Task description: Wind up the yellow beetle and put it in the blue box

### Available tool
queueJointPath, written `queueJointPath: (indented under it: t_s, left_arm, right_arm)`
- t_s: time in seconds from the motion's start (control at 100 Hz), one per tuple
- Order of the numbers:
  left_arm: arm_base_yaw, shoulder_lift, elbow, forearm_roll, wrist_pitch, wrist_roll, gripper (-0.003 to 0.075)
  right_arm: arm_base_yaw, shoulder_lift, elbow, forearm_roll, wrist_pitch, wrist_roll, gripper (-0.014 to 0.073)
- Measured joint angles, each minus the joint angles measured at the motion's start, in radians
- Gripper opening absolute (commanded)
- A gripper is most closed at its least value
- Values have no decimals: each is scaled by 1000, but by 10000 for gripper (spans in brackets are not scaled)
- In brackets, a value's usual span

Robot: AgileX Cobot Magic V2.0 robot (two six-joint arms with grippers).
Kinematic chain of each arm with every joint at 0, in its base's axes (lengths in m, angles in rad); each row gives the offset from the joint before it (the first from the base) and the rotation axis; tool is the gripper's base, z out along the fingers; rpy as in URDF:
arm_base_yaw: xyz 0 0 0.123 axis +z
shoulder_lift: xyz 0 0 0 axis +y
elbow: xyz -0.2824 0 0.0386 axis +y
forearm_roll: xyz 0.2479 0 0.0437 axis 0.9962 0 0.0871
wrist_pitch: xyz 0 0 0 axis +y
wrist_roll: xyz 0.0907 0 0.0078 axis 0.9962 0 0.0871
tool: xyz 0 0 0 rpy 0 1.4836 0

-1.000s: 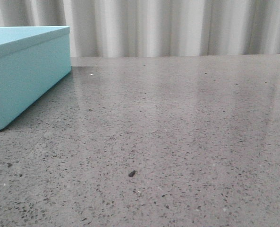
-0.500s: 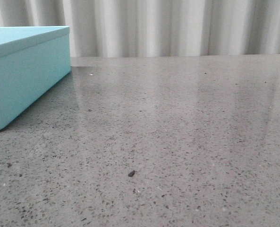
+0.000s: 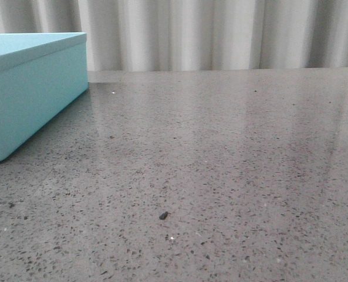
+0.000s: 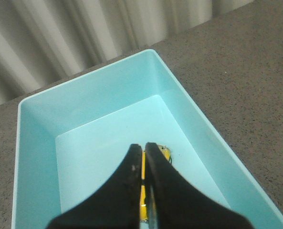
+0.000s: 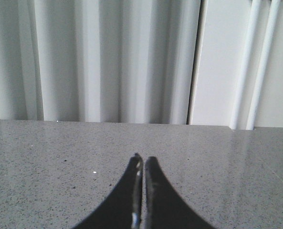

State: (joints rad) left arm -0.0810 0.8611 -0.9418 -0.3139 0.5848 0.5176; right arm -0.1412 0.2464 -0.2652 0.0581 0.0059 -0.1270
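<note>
The blue box point(image 3: 27, 100) stands at the table's far left in the front view, where neither arm shows. From the left wrist view I look down into the open blue box point(image 4: 36, 157). The yellow beetle point(image 4: 166, 153) lies on the box floor, mostly hidden behind my left gripper point(image 4: 143, 147). Only a yellow strip shows through the thin slit between the fingers and past the tips. That gripper is shut and hangs above the car. My right gripper point(image 5: 143, 160) is shut on nothing, over bare table.
Grey speckled stone table point(image 3: 220, 164) runs to a pale pleated curtain point(image 3: 209, 32) at the back. A small dark crumb point(image 3: 164, 215) lies near the front middle. White pipes point(image 5: 256, 62) stand against the wall in the right wrist view.
</note>
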Motion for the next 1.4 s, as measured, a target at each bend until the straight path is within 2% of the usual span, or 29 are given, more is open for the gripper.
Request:
queueJointPath:
  t_s: [0.34, 0.58, 0.79, 1.4]
  left_arm:
    - [0, -320, 269, -22, -93, 4, -21]
    - [0, -523, 418, -78, -146, 4, -21]
    - [0, -669, 514, -93, -164, 4, -21]
    - [0, -725, 555, -95, -162, 4, -21]
  right_arm:
    - [0, 0, 92, 0, -77, 0, -61]
    - [0, 0, 160, 62, -212, 0, -61]
    - [0, 0, 181, 79, -236, 0, -61]
    - [0, 0, 182, 81, -238, 0, -61]
